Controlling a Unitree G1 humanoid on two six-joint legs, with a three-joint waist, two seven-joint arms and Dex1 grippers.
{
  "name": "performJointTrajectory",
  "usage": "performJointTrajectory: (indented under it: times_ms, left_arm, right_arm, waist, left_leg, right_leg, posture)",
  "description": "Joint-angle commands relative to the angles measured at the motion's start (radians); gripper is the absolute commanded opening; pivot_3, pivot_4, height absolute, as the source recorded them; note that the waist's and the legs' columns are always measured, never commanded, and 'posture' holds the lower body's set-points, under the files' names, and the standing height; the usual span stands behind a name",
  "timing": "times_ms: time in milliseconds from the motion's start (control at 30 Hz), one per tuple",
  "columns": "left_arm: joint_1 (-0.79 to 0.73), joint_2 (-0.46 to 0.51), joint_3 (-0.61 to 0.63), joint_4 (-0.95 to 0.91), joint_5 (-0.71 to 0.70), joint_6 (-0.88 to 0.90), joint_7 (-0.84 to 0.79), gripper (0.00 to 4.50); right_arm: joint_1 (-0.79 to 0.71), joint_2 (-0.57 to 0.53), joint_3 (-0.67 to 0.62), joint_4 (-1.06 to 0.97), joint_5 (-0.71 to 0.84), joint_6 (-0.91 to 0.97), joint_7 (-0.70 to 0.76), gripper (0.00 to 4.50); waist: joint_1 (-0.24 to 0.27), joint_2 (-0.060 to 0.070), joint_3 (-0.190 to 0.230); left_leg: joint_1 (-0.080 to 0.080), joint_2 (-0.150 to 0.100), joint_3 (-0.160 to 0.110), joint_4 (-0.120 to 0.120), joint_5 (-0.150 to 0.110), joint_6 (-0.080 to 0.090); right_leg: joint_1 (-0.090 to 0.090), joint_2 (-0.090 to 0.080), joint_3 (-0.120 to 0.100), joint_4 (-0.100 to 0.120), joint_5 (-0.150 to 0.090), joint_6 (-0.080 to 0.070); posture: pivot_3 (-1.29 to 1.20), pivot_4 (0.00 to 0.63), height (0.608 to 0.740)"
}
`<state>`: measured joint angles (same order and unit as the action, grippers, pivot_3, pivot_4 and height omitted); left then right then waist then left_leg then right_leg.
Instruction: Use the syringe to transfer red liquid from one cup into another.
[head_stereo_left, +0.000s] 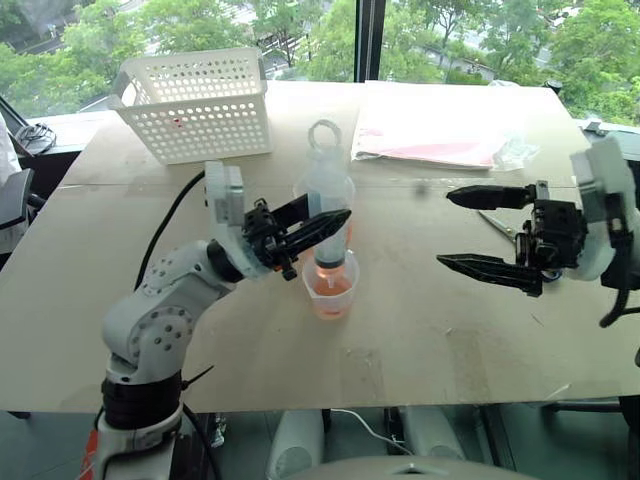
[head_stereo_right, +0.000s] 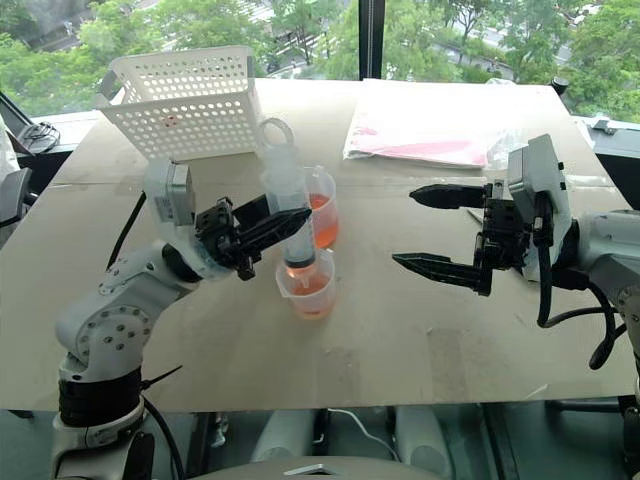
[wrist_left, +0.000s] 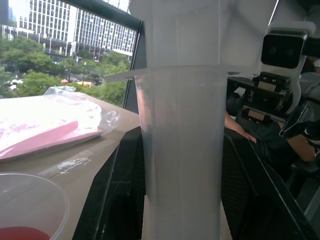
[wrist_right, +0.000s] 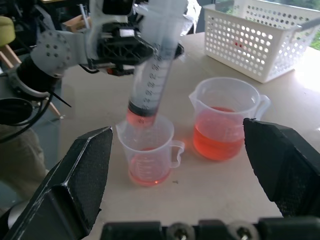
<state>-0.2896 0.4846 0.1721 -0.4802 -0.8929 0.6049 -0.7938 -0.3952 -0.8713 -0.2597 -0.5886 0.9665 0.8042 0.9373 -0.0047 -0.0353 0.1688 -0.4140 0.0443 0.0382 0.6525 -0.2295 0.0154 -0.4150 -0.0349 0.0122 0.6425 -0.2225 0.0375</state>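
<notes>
Left hand (head_stereo_right: 262, 228): pinching the large clear plastic syringe (wrist_right: 150, 75) by its barrel, reaching in level from the robot's left.
Syringe: tilting, tip sitting inside the shorter, narrower clear plastic cup (wrist_right: 148, 155) on the tan worktop (head_stereo_left: 420, 320).
Right hand (head_stereo_left: 480, 232): hanging spread wide, well apart, gripping nothing.
Right wrist view: showing translucent orange-red liquid (wrist_right: 217, 141) in the taller clear beaker (wrist_right: 226, 122) (half hidden behind the syringe in the left eye view).
</notes>
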Motion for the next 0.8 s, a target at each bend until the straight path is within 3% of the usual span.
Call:
performJointTrajectory:
  times_ms: [33,200,400,667,800]
  left_arm:
    - [0.01,-0.013,-0.023,-0.01,0.036,-0.072,-0.028,1.38]
    - [0.013,-0.031,-0.048,-0.003,0.073,-0.121,-0.033,1.38]
    - [0.036,-0.034,-0.069,0.013,0.134,-0.194,-0.058,1.38]
    - [0.101,-0.047,-0.097,0.04,0.233,-0.329,-0.106,1.38]
    - [0.122,-0.046,-0.11,0.055,0.269,-0.385,-0.125,1.38]
  right_arm:
    - [0.031,-0.057,-0.008,-0.012,0.01,-0.034,0.111,4.45]
    - [0.086,-0.117,-0.011,0.054,-0.058,-0.115,0.25,4.45]
    - [0.093,-0.125,0.004,0.112,-0.1,-0.17,0.314,4.45]
    - [0.068,-0.097,0.023,0.133,-0.11,-0.18,0.287,4.45]
    - [-0.087,-0.049,0.065,0.15,-0.037,-0.063,0.155,4.45]
  waist:
    - [0.002,0.0,0.0]
    - [0.011,0.0,0.0]
    - [0.011,0.0,0.0]
    - [0.017,0.0,0.0]
    - [0.013,0.001,0.0]
  left_leg:
    - [0.0,0.0,0.0,0.0,0.0,0.0]
    - [0.0,0.0,0.0,0.0,0.0,0.0]
    - [0.0,0.0,0.0,0.0,0.0,0.0]
    - [0.0,0.0,0.0,0.0,0.0,0.0]
    - [0.001,0.0,0.001,0.001,0.0,0.0]
  right_leg:
    - [0.0,0.0,0.0,0.0,0.0,0.0]
    - [0.001,0.0,0.0,0.0,0.0,0.001]
    - [0.001,0.0,0.0,0.0,0.0,0.001]
    - [0.001,0.0,0.0,0.0,0.0,0.0]
    - [0.001,0.0,0.001,0.0,0.0,0.0]
  posture:
    - [0.0,0.15,0.74]
    - [0.0,0.15,0.74]
    - [0.0,0.15,0.74]
    - [0.0,0.15,0.74]
    - [0.0,0.15,0.74]
